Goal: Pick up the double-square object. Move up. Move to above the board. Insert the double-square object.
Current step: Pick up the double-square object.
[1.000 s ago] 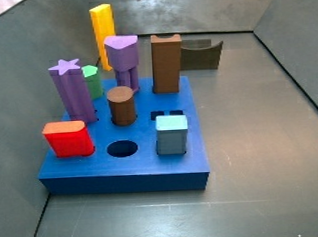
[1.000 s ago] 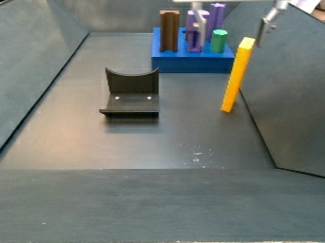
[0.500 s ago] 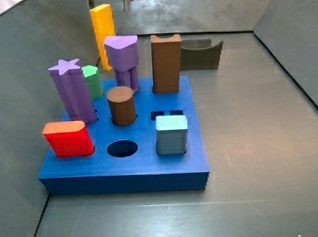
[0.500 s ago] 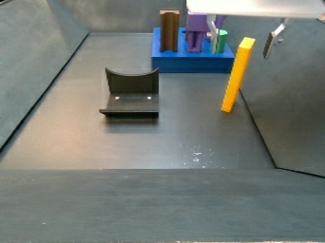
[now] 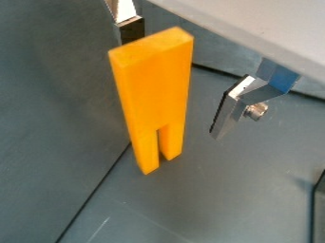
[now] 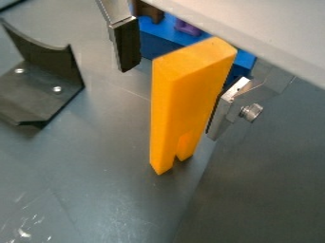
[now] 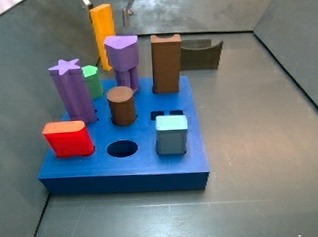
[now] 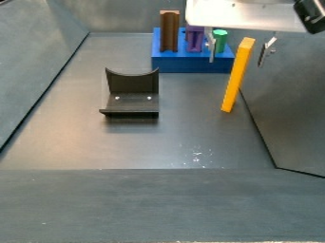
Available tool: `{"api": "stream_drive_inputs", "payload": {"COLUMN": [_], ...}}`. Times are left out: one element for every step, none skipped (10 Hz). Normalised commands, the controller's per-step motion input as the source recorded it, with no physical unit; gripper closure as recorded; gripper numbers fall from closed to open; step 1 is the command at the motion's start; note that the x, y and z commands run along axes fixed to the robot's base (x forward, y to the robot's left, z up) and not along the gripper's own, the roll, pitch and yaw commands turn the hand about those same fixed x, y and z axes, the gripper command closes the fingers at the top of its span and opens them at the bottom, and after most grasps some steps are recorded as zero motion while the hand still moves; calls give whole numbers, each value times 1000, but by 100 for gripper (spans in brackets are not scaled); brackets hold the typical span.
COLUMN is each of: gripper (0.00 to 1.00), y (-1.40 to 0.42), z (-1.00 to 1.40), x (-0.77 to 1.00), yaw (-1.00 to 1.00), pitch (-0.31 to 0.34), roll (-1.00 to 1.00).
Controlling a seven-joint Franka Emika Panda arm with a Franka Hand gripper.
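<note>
The tall slim yellow-orange double-square object, a bar with a lengthwise groove, stands upright on the dark grey table, apart from the thick square blue board and, in a side view, out at about 5 o'clock from it. The claw is around the bar's upper part with its jaws wide apart: in both wrist views one flat silver finger with a dark pad is on one side of the bar and the other silver finger on the opposite side, each with a visible gap to the yellow-orange faces, so it has hold of nothing. In a wrist view the bar shows its groove at the foot, splitting it into two square legs on the table. In a side view the bar rises behind the board at about 12 o'clock, with the claw's fingers barely showing at its top. The board carries a purple star-topped peg, a purple heart-shaped peg, a tall brown rectangular block, a brown round peg, a red block and a grey-blue square block, plus an empty round hole. The dark L-shaped fixture stands on the table at about 9 o'clock from the bar.
</note>
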Motion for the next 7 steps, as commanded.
{"api": "stream_drive_inputs", "payload": {"gripper": [0, 0, 0, 0, 0, 0, 100], "y": [-83, -54, -103, 0, 0, 0, 0], "z": [-211, -143, -209, -83, 0, 0, 0], "x": [-160, -194, -171, -154, -3, 0, 0], "yaw": [-229, -120, 0, 0, 0, 0, 0], "pitch": [11, -41, -21, -41, -9, 0, 0], "roll": [14, 0, 3, 0, 0, 0, 0]}}
